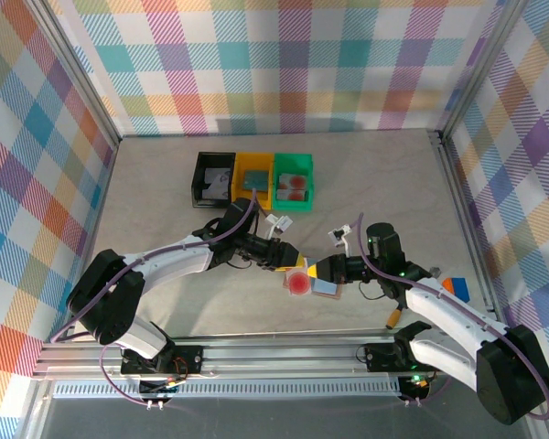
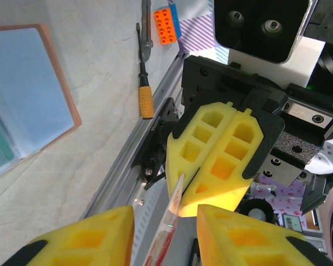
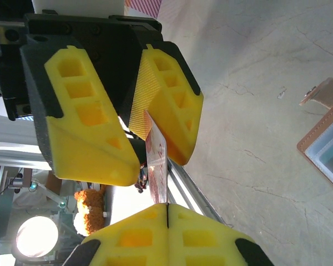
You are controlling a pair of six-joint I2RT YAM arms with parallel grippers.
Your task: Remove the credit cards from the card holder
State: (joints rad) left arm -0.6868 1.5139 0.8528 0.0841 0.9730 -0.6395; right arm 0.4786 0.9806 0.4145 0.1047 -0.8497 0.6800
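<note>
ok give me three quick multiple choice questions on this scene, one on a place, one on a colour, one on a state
1. Where is the card holder?
A. in the black bin
B. lying on the table near the right gripper
C. held in the left gripper

2. What colour is the middle bin in the row of three?
A. yellow
B. red
C. white

3. What is the right gripper doing?
A. standing wide open
B. shut on the red-spotted card
C. shut on nothing

Answers:
1 B, the left wrist view shows it flat on the table.
2 A, it sits between a black bin and a green one.
3 B, its fingertips pinch the card's edge.
</note>
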